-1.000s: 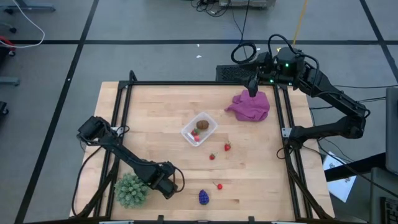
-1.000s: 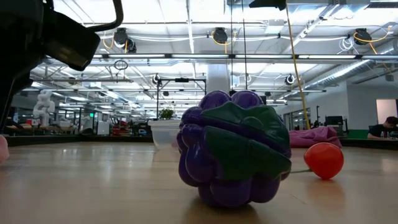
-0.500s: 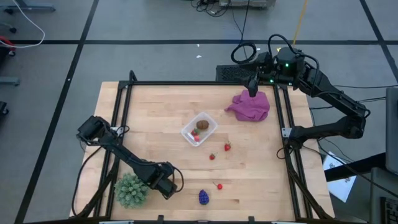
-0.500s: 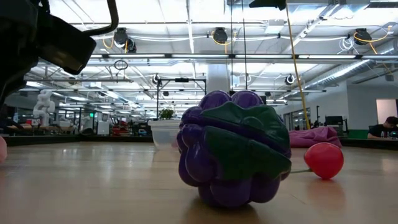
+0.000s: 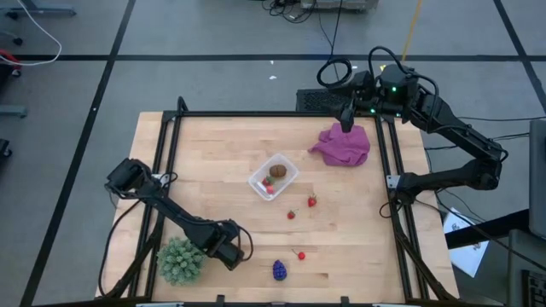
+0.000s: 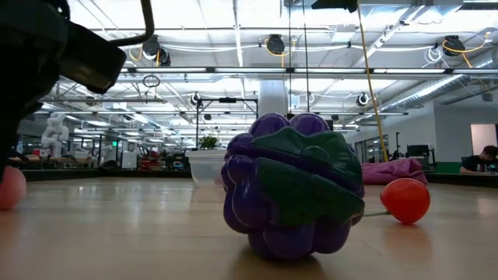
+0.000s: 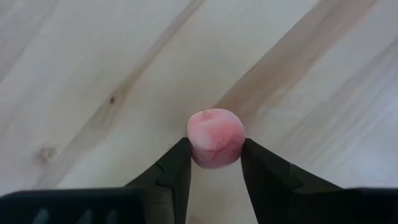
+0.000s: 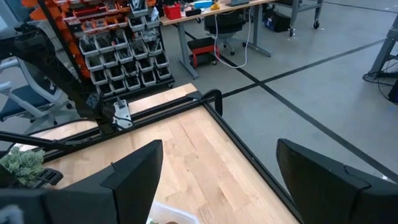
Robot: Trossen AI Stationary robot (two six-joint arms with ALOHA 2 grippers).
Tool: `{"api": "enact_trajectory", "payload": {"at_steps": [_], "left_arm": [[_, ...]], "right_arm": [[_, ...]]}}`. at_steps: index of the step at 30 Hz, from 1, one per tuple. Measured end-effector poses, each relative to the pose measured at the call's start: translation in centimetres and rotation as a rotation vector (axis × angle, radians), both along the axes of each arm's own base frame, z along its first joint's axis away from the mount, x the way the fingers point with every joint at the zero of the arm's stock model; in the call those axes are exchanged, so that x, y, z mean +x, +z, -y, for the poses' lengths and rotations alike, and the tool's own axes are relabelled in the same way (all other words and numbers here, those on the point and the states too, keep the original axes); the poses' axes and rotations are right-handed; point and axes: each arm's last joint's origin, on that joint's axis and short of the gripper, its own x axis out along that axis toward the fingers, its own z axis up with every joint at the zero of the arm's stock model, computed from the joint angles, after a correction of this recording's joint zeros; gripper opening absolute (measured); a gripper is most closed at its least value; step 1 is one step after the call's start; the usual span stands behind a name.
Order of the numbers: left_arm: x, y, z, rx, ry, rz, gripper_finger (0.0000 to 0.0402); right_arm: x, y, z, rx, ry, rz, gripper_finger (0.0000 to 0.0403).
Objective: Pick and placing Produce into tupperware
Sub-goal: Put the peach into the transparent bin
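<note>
My left gripper (image 5: 231, 255) is near the table's near edge, next to the green spiky plant, and is shut on a pink berry (image 7: 216, 137). That berry also shows at the left edge of the low view (image 6: 9, 187). The clear tupperware (image 5: 273, 177) stands mid-table and holds the brown oval (image 5: 277, 170) and a red piece (image 5: 268, 187). The purple grape bunch (image 5: 280, 270) rests on the wood near the near edge and looms large in the low view (image 6: 292, 187). Three red berries (image 5: 312, 201) (image 5: 291, 214) (image 5: 300, 254) lie loose. My right gripper (image 5: 347, 118) hangs open above the far right corner. My left gripper pinches the pink berry between its two fingers (image 7: 175, 171), one on each of its opposite sides (image 7: 194, 144). The fingers point down at the table from above. Whether the berry's underside touches the wood I cannot tell.
The green spiky plant (image 5: 179, 260) sits close to my left gripper on its left side. A magenta-purple cloth (image 5: 343, 143) lies bunched at the far right, under my right gripper. Black frame rails (image 5: 171, 145) run along the table's sides.
In the low view the pink berry has come a little farther into the picture from its left edge, along with the dark left arm above it. Everything else has stayed where it was.
</note>
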Motion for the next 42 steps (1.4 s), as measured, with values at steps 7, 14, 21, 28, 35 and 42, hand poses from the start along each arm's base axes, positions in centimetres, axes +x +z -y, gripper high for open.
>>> {"api": "enact_trajectory", "payload": {"at_steps": [7, 14, 21, 28, 35, 42], "left_arm": [[1.0, 1.1, -1.2, 0.011, -0.037, -0.002, 0.0127], [2.0, 4.1, -3.5, 0.059, -0.065, -0.051, 0.0127], [3.8, 6.9, -6.3, 0.152, -0.12, -0.036, 0.0127], [6.1, 9.3, -12.0, 0.239, -0.169, -0.008, 0.0127], [7.6, 10.0, -18.1, 0.255, -0.168, 0.05, 0.0127], [9.6, 9.7, -21.9, 0.225, -0.2, 0.215, 0.0127]], "right_arm": [[0.0, 0.2, 0.0, -0.009, 0.0, 0.018, 0.0304], [0.1, 0.3, 0.0, -0.016, 0.001, 0.024, 0.0304], [0.1, 0.3, 0.0, -0.016, 0.001, 0.024, 0.0304], [0.1, 0.3, 0.0, -0.025, 0.004, 0.021, 0.0304], [-0.1, 0.7, 0.2, -0.08, 0.002, 0.043, 0.0304], [-0.3, 1.8, 0.7, -0.141, -0.028, 0.139, 0.0304]]}}
